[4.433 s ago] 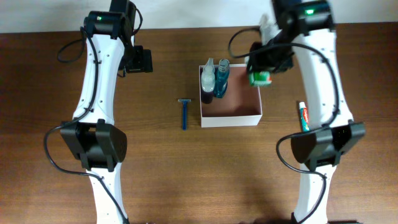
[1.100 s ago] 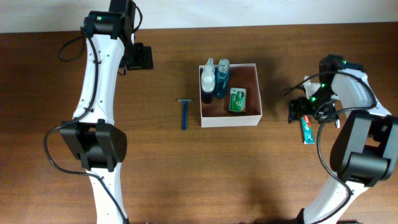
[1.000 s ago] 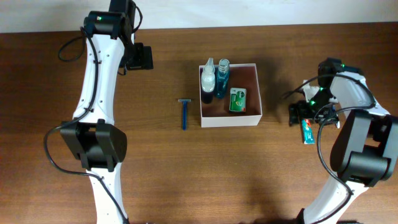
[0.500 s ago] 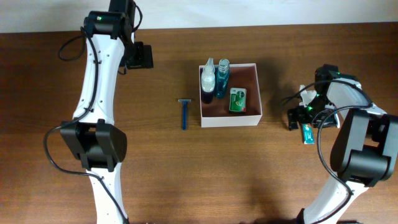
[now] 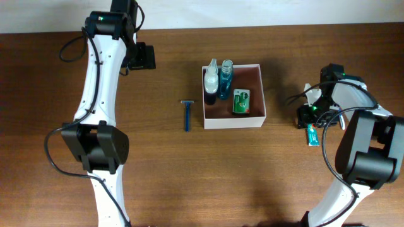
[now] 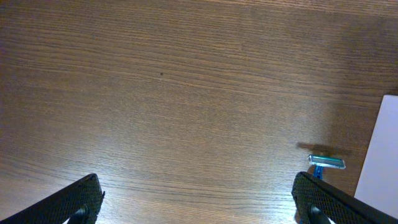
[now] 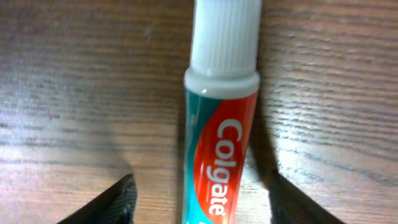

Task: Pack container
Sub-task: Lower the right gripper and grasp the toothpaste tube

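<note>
Right wrist view showed the right claw (image 7: pixel 200 185) open, one dark finger on each side of the toothpaste (image 7: pixel 221 124). The tube lay flat on the table (image 7: pixel 74 74), directly under the claw. Its long axis ran straight ahead from the claw, white cap leading, so it crossed the line along which the fingers would shut. That crossing looked like the relation that mattered: closing would likely pinch the tube across its narrow width, not along its length. Whether the fingers touched the tube could not be told; a strip of wood showed on each side.

Overhead, the container (image 5: pixel 235 121) sat well apart from that claw, off to its left, already holding two bottles (image 5: pixel 218 79) and a green packet (image 5: pixel 240 101). The left claw (image 6: pixel 199 205) was also spread wide and empty, far beyond the container. A razor (image 6: pixel 326 163) lay nearer the robot's base than it, to its right, so the right arm was plainly the nearer one for the tube.
</note>
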Motion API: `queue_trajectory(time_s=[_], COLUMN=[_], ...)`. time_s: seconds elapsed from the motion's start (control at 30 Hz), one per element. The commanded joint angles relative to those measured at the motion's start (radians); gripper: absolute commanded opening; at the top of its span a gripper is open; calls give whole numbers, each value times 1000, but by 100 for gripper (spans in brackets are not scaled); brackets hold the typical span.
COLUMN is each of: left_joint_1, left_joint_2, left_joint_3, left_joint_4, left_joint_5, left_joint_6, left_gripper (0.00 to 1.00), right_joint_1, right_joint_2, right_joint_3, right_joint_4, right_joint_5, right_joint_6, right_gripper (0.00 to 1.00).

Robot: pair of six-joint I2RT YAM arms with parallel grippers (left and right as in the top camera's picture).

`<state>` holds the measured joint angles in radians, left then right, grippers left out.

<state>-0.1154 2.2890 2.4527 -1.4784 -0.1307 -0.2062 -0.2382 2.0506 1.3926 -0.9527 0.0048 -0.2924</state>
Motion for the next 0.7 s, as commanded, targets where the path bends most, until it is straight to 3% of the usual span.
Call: queue_trajectory(time_s=[0.0,0.37,0.67], left_joint_1=[1,1,1], left_joint_2=[2,2,2], left_joint_3=[-4,-4,-4], left_joint_4=[2,-2,-2], left_joint_5=[3,3,3], left_joint_6=[-10,-10,-10], left_gripper=[100,99,99], right_joint_1=[2,2,2], right_joint_2=[29,32,32], right_joint_3=[-9,-9,-9], right_joint_4=[15,39,43], right_joint_5=[8,12,13], right_joint_6=[2,1,10], right_gripper=[60,50,35])
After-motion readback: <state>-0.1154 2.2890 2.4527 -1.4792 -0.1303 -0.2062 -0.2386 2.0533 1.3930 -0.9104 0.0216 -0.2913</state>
